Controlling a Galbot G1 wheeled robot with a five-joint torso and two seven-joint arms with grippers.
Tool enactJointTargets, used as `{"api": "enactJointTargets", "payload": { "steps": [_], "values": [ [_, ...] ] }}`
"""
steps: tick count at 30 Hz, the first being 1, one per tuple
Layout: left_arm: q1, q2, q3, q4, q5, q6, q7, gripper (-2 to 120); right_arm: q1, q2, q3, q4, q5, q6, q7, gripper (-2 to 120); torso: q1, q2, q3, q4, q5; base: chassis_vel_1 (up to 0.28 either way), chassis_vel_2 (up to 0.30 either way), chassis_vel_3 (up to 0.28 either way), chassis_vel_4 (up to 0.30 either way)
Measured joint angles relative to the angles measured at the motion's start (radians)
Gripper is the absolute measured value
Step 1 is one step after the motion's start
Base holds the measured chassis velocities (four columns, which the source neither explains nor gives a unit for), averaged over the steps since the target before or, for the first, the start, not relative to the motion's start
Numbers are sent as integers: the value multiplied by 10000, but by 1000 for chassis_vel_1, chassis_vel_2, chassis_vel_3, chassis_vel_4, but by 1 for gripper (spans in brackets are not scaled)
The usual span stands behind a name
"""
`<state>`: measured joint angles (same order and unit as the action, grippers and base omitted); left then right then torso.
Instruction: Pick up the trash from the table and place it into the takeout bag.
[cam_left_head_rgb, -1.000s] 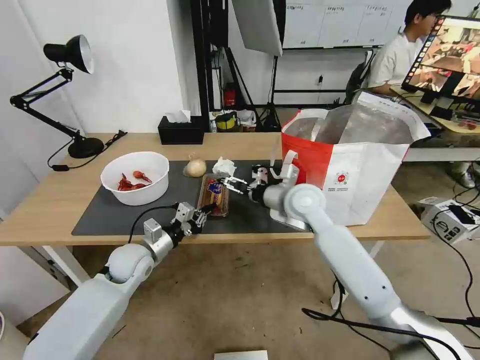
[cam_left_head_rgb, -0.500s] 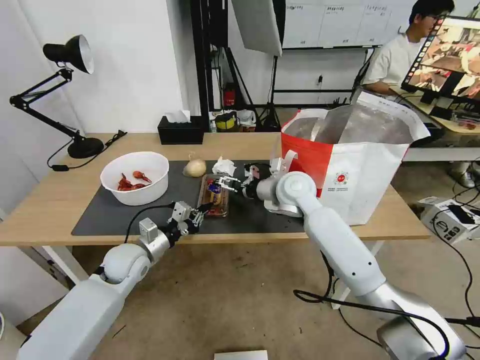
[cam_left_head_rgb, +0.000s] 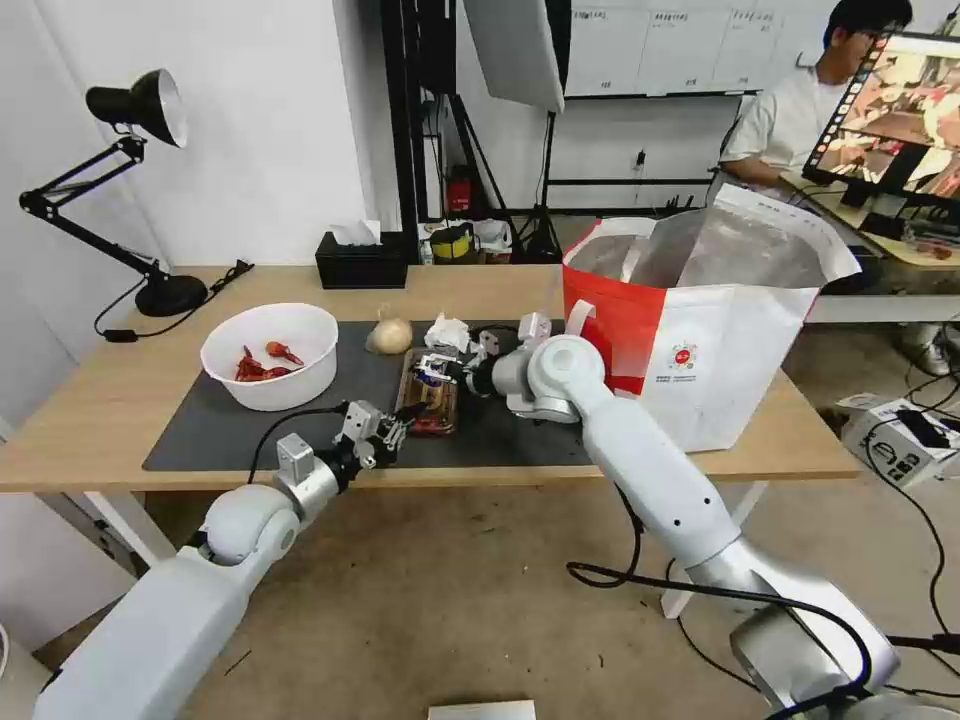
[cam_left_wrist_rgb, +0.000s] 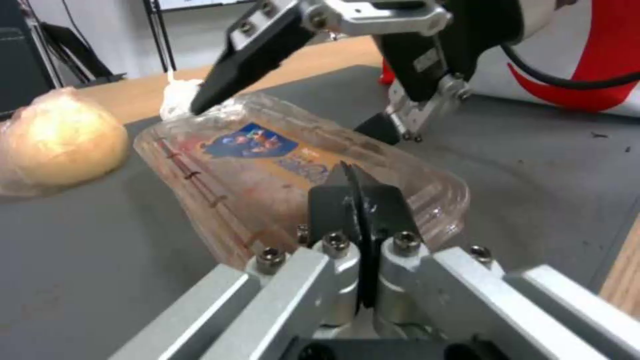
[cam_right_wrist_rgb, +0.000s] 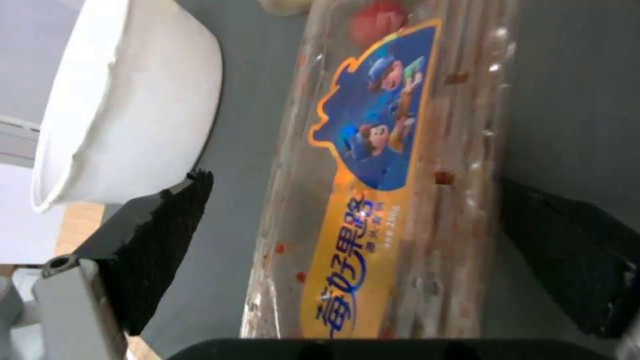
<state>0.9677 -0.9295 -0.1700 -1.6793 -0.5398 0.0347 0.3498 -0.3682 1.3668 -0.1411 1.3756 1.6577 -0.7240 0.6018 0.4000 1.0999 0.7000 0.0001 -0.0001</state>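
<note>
While the clear plastic tray (cam_left_head_rgb: 431, 398) lies flat on the dark grey mat (cam_left_head_rgb: 230, 425) of the table (cam_left_head_rgb: 90, 410), both arms are on it from opposite ends. Look at the right gripper (cam_left_head_rgb: 436, 366): it reaches in from the bag side, jaws spread wide, and the right wrist view shows one black pad (cam_right_wrist_rgb: 157, 250) on each long side of the tray (cam_right_wrist_rgb: 393, 175), the blue and orange label between them, neither pad touching the plastic. At the near end sits the left gripper (cam_left_head_rgb: 402, 421), and in the left wrist view its black fingertips (cam_left_wrist_rgb: 360, 200) are pressed together with no gap, right at the tray's near edge (cam_left_wrist_rgb: 293, 170); whether they pinch the rim, I cannot tell. Just beyond the tray's far end lie the crumpled white tissue (cam_left_head_rgb: 447, 331) and the beige lump (cam_left_head_rgb: 389, 336). Off to the left on the mat stands the white bowl (cam_left_head_rgb: 270, 355) with red shells. Upright at the table's right end, mouth open, is the takeout bag (cam_left_head_rgb: 700, 320), well apart from the tray.
</note>
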Motion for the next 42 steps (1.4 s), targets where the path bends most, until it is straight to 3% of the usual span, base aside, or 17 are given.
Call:
{"api": "enactJointTargets", "payload": {
  "steps": [12, 27, 35, 39, 42],
  "values": [
    [89, -153, -131, -70, 27, 6, 6, 0, 325, 252, -129, -609, 409, 9, 166, 100, 0, 1, -1, -1, 1, 0, 0, 0, 0],
    [304, -37, -442, -358, -54, 6, 6, 0, 297, 91, -178, -537, 737, 14, 710, 50, 0, 2, 0, -1, 1, 0, 0, 0, 0],
    [539, 72, -685, -609, -137, 6, -18, 0, 159, 19, -174, -364, 742, 20, 772, 15, 0, 2, -1, 0, 2, 0, 0, 0, 0],
    [759, 148, -935, -761, -159, 6, -48, 0, 122, 6, -171, -301, 756, 24, 784, 3, 0, 1, -1, 0, 2, 0, 0, 0, 0],
    [932, 282, -1077, -848, -207, 6, -65, 0, 47, -58, -155, -190, 769, 26, 766, 2, 0, 2, 0, 1, 1, 0, 0, 0, 0]
  ]
}}
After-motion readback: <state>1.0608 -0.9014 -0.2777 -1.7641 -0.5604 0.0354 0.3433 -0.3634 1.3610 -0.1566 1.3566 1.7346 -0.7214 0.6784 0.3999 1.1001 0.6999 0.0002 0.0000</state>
